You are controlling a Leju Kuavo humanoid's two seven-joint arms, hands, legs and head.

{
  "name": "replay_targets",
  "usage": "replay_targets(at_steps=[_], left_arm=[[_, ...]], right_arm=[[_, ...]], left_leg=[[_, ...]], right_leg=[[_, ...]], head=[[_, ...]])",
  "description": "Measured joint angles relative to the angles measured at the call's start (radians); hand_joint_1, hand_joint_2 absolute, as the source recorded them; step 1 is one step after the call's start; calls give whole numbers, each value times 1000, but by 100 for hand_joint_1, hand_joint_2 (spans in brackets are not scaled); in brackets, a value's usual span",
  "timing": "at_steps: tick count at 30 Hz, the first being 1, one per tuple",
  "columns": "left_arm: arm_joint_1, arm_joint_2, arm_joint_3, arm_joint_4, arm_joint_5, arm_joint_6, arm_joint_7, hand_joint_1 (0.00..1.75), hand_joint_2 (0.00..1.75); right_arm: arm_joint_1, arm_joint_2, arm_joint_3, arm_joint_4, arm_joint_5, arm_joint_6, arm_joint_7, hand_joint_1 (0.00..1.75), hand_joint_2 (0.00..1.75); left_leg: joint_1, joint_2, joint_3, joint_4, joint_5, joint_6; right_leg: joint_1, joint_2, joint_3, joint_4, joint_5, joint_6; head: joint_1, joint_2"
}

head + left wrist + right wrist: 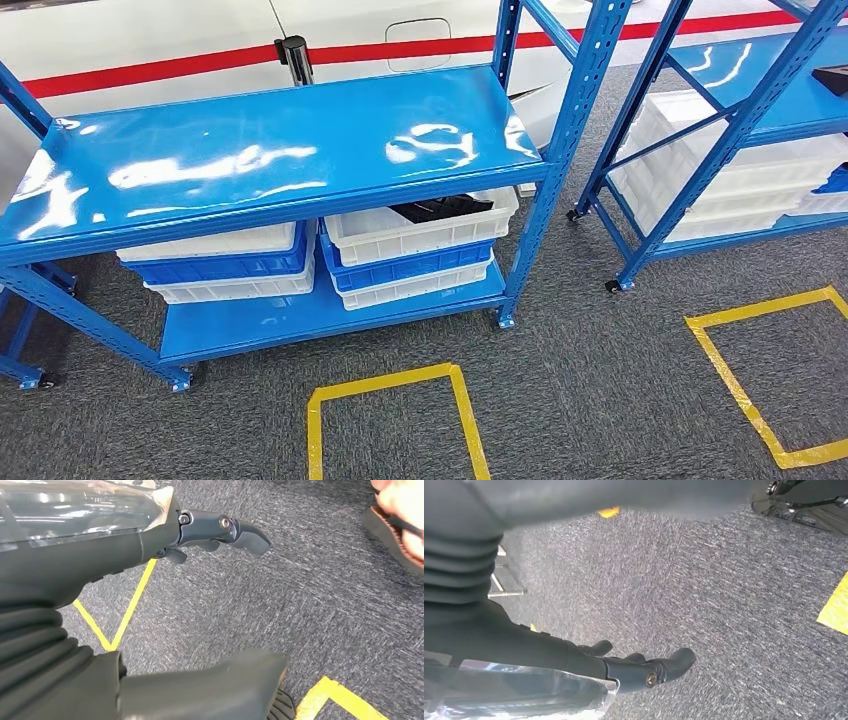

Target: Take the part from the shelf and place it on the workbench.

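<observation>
We are standing in front of the blue shelf [270, 160] and looking down at it. We think this is the very first step, because we are not holding anything yet.

Going from left to right, our left hand [220, 530] is hanging over the grey carpet [300, 595] with its fingers apart and nothing in them. Under the shelf top we are counting two stacks of crates [220, 262], three crates in each. The top white crate [420, 228] of the right stack is holding a dark part [440, 209]. A second blue shelf [740, 120] with more white crates is standing to the right. Two yellow tape squares [395, 420] are marked on the floor. Our right hand [649, 670] is hanging loose and empty too.

Next, we think a hand needs to reach in under the shelf top and take the dark part.
</observation>
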Motion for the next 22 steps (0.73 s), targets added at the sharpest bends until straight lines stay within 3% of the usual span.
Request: replay_targets(at_steps=[5, 9, 22], left_arm=[[23, 14, -101, -17, 59, -36, 5, 0, 175], [45, 27, -198, -36, 116, -75, 17, 0, 0], [122, 64, -515, -96, 293, -192, 53, 0, 0]], right_arm=[[19, -9, -1, -10, -62, 27, -23, 0, 175], [33, -21, -3, -27, -128, 62, -53, 0, 0], [104, -60, -15, -98, -336, 171, -144, 0, 0]], left_leg=[[0, 0, -1, 0, 0, 0], [0, 0, -1, 0, 0, 0], [0, 0, -2, 0, -1, 0]], right_leg=[[0, 0, -1, 0, 0, 0], [0, 0, -1, 0, 0, 0], [0, 0, -2, 0, 0, 0]], head=[[0, 0], [0, 0], [0, 0]])
